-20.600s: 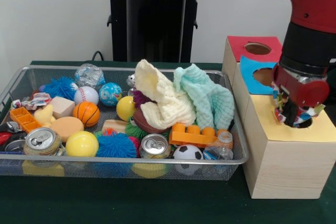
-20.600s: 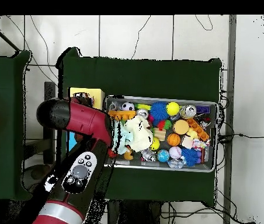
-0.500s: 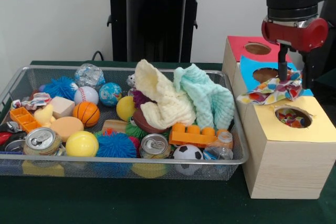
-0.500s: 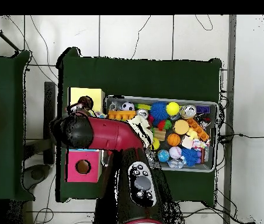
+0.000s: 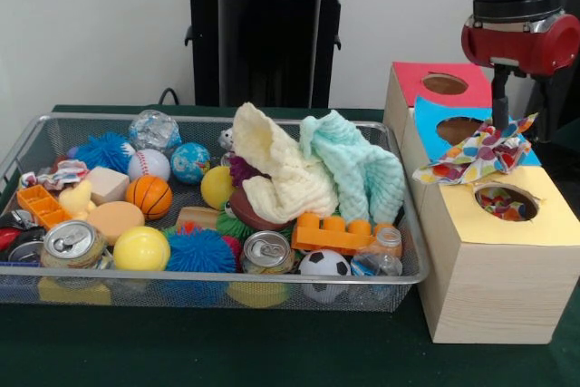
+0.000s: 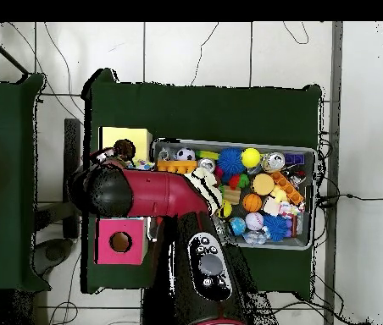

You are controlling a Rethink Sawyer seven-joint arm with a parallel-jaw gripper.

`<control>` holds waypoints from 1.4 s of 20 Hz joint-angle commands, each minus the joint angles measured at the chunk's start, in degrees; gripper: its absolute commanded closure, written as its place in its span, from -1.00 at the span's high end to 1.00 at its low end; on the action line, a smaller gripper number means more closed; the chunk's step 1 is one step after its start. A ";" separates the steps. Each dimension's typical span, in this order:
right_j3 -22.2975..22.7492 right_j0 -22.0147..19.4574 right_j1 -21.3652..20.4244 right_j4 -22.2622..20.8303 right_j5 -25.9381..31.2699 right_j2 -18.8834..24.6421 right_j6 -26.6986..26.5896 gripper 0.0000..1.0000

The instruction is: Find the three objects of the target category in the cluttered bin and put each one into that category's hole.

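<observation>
My gripper (image 5: 499, 126) hangs over the boxes at the right and is open by a crumpled white wrapper (image 5: 478, 158) with red, yellow and blue print. The wrapper is just above and left of the round hole (image 5: 505, 203) in the yellow-topped box (image 5: 494, 265). More printed wrapper shows inside the hole. Another such wrapper (image 5: 60, 173) lies at the far left of the wire mesh bin (image 5: 217, 292). In the overhead view my arm (image 6: 157, 193) hides the gripper, and the yellow box (image 6: 125, 139) and the bin (image 6: 307, 241) show.
The blue-topped box (image 5: 435, 120) and red-topped box (image 5: 426, 79) stand behind the yellow one. The bin holds a cream cloth (image 5: 276, 169), a mint cloth (image 5: 358, 169), balls, cans, an orange brick (image 5: 333, 235) and spiky toys. The pedestal (image 5: 267, 33) stands behind.
The gripper was low at the yellow box's hole with a wrapper in it; now it is higher, open, with a wrapper over the hole's left edge. The arm has swung round in the overhead view.
</observation>
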 commanded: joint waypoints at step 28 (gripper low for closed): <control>-6.83 4.47 7.84 -12.19 8.33 -7.77 -0.20 1.00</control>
